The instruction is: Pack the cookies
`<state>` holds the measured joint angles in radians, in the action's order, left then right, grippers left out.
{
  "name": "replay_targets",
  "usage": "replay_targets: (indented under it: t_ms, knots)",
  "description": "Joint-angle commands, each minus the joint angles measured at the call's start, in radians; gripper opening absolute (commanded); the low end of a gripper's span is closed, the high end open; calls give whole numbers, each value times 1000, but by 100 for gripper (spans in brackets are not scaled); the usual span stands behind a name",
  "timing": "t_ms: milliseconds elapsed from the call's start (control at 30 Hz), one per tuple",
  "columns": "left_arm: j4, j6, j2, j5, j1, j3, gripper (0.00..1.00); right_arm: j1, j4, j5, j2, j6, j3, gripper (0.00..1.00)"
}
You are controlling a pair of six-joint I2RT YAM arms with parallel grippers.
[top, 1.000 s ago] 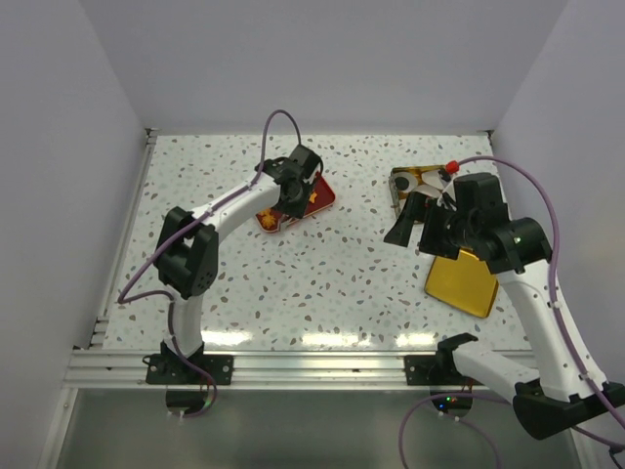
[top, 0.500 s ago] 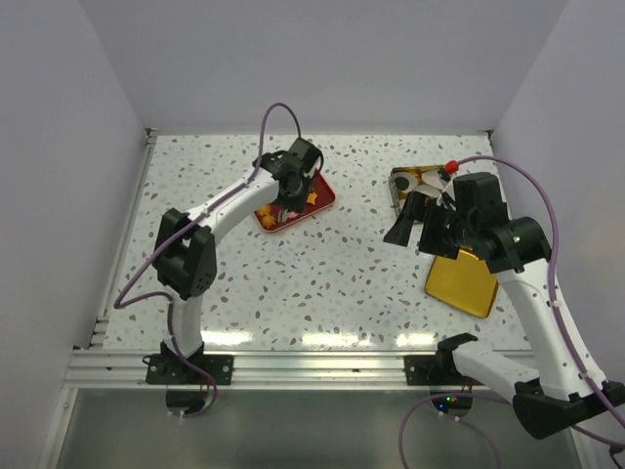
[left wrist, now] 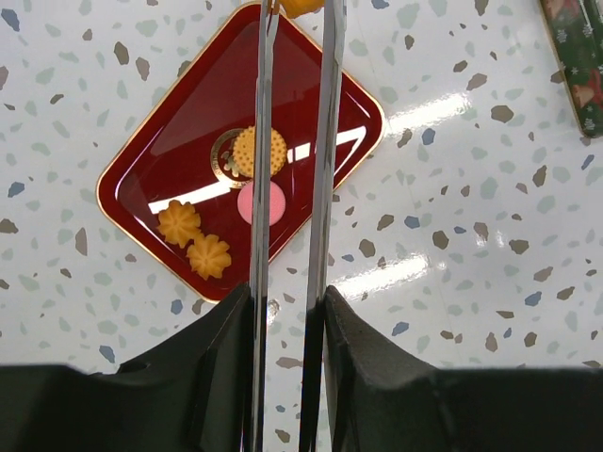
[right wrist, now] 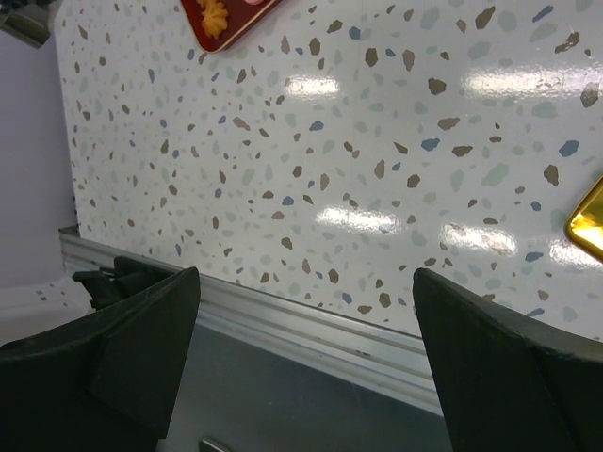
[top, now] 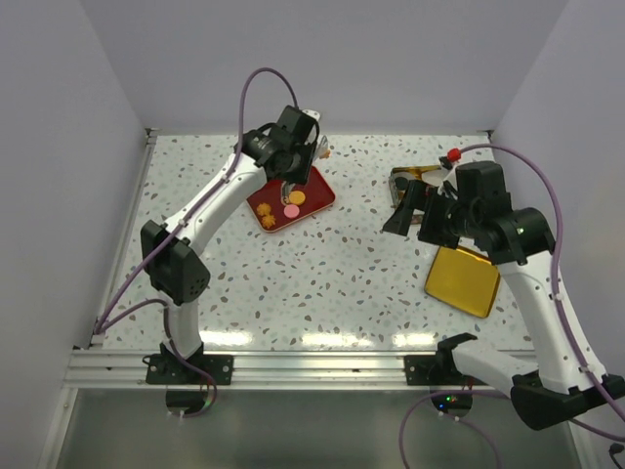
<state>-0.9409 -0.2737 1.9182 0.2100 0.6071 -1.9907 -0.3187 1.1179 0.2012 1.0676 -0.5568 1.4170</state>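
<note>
The left jaws are found nearly closed, with only a narrow gap. An orange cookie (left wrist: pixel 300 6) is gripped between the tips of the two thin fingers (left wrist: pixel 261 141); it sits at the top edge of the left wrist view and is only partly in frame. The left jaws are held above the table (top: pixel 332 274), tips over the far corner of the red tray (left wrist: pixel 141 160).

The right jaws are spread wide, with nothing between them. The two dark fingers (right wrist: pixel 141 330) are seen at the lower corners of the right wrist view, with bare speckled table between them. The right jaws are positioned well apart from the red tray, near the open tin (top: pixel 405 179) on the far right of the table.

Four cookies are counted on the red tray in the left wrist view:
- A round orange cookie (left wrist: pixel 243 151) lies near the centre, on a gold emblem.
- A pink cookie (left wrist: pixel 281 202) lies just beside it and is partly hidden behind a finger.
- A flower-shaped orange cookie (left wrist: pixel 179 223) and a second flower-shaped cookie (left wrist: pixel 208 255) lie just beside each other toward one edge. Whether they touch cannot be told.

The open tin is partly covered by the right arm, and its contents cannot be made out. A gold rectangular lid (top: pixel 462 280) lies flat on the table, nearer the arm bases than the tin.
</note>
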Motion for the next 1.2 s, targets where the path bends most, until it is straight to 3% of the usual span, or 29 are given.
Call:
replay_targets:
  t_ms: [0,267,733,1167]
  knots:
    - [5,-21,-53,-29,16,-56,31,3,17,-8,3,15,75,99]
    - [39,-33,-62,-89,62,-74,31,1,54,-39,2,18,140,99]
    - [188,-67,-1,-205,236,-94,32,3,115,-66,-47,12,186,99]
    - [266,-143,160,-307,252,-164,31,1,140,-92,-72,31,180,99]
